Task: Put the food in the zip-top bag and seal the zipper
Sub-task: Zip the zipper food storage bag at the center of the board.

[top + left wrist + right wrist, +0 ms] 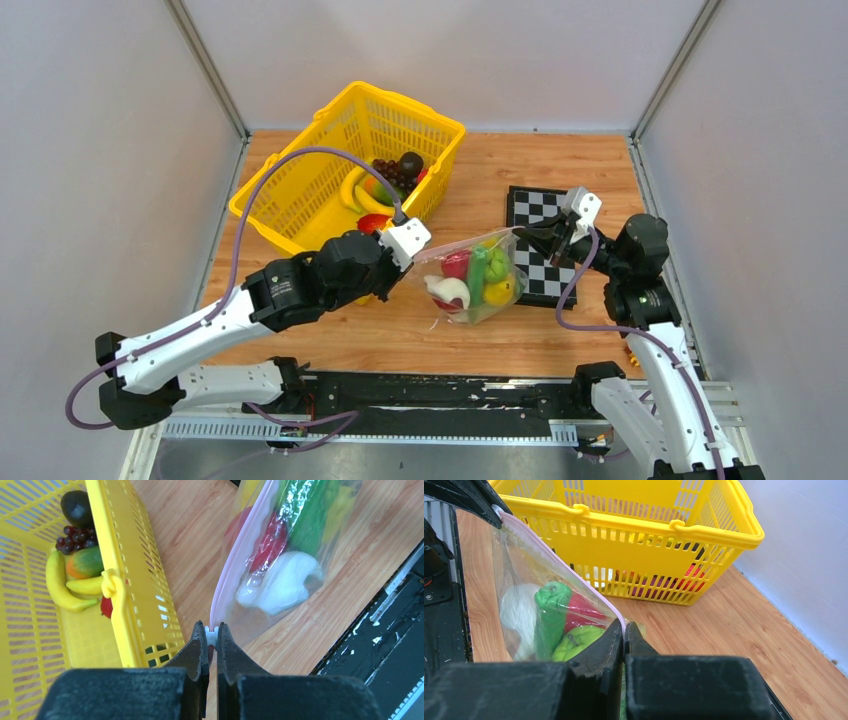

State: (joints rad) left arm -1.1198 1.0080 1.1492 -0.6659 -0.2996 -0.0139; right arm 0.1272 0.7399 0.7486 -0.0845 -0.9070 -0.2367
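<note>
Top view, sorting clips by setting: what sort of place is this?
Likely a robot lab cell: plain grey walls box in a wooden table, with toy fruit in a yellow basket.

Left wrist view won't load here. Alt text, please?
The left gripper has its jaws shut on the near end of the pink zipper; the zip-top bag, holding white, red and green toy food, stretches away over the wooden table. A yellow basket on the left holds bananas and grapes.

basket (300, 195) yellow | chessboard (532, 208) black-white checked | zipper (235, 555) pale pink
</note>
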